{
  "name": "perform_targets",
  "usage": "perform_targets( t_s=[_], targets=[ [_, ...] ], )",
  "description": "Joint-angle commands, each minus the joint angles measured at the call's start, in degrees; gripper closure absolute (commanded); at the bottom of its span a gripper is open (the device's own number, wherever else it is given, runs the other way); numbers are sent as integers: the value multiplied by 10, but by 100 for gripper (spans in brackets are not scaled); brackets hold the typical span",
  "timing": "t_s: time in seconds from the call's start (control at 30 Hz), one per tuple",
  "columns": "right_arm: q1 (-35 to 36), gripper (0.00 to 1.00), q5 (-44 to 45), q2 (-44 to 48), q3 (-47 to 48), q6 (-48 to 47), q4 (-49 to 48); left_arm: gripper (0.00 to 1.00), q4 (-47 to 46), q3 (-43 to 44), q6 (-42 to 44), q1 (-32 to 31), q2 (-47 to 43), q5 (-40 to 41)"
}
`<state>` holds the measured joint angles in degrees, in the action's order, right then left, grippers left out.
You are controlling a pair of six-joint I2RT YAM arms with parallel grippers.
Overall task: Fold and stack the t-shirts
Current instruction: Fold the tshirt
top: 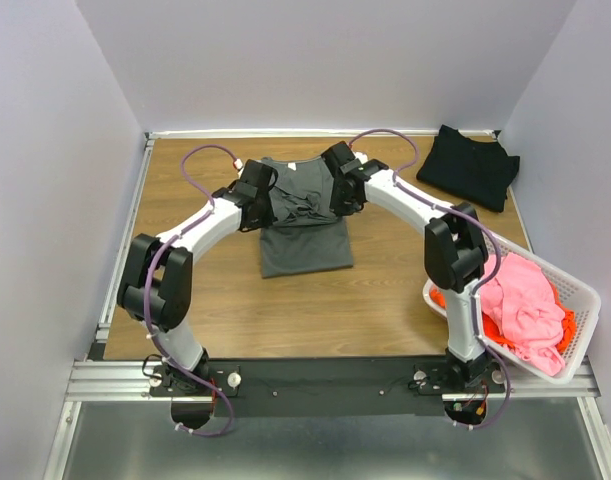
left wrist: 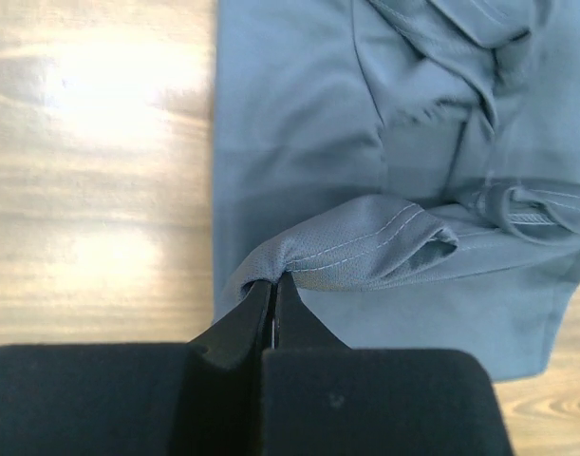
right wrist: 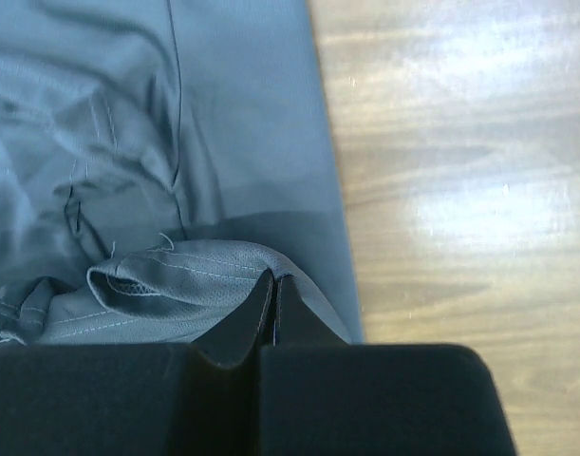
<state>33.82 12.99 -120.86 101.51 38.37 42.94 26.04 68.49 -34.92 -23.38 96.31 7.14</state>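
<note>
From above, the dark grey t-shirt (top: 303, 248) lies mid-table (top: 285, 320), already narrowed to a long strip. Its near end is flat and its far end is bunched beneath my wrists. My left gripper (top: 257, 198) and right gripper (top: 337, 190) sit at its left and right sides, but this view hides the fingers. The black t-shirt (top: 470, 165) rests in the far right corner as a rough rectangle, and I judge it already folded. The pink t-shirt (top: 520, 305) and orange t-shirt (top: 563, 325) lie crumpled in the white basket (top: 577, 288) by my right arm. So I judge one shirt done, one mid-fold, and at least two untouched, with no stack made yet. I cannot tell whether the basket holds anything more underneath.

In the left wrist view, my fingertips (left wrist: 252, 313) are pressed together on a stitched hem at the shirt's left edge. The cloth rises from them in a ridge that crosses over the flat body. I cannot tell how many layers the pinch holds.

In the right wrist view, my fingertips (right wrist: 294, 309) are likewise closed on a stitched fold at the shirt's right edge, with bare wood just beside it. The wrinkled far part runs off the frame, and the gripper body hides whatever lies nearest to me.
</note>
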Motion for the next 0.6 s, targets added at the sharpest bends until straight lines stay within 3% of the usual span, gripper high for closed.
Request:
perform_targets(
  t_s=[0.0,0.27,0.33,0.37,0.4,0.43,0.47,0.5,0.57],
  targets=[
    [-17,98,-19,-36,44,-23,2,100,7,39,25,10,33,-20],
    [-29,98,-40,-76,81,-29,6,100,16,75,37,30,80,-33],
    [-31,91,-46,-81,91,-30,7,95,15,81,39,35,88,-41],
    [-33,85,-53,-83,97,-30,7,72,16,87,41,39,91,-48],
    [-35,72,-57,-84,102,-34,7,57,17,101,42,44,91,-49],
    [-35,66,-60,-84,118,-37,8,37,19,108,45,46,89,-42],
    [-35,62,-60,-84,126,-42,8,5,23,116,48,47,87,-37],
    [-36,52,-63,-83,133,-51,8,2,25,132,51,48,85,-32],
    [-36,44,-61,-76,148,-58,8,2,30,146,62,50,78,-22]
  ],
)
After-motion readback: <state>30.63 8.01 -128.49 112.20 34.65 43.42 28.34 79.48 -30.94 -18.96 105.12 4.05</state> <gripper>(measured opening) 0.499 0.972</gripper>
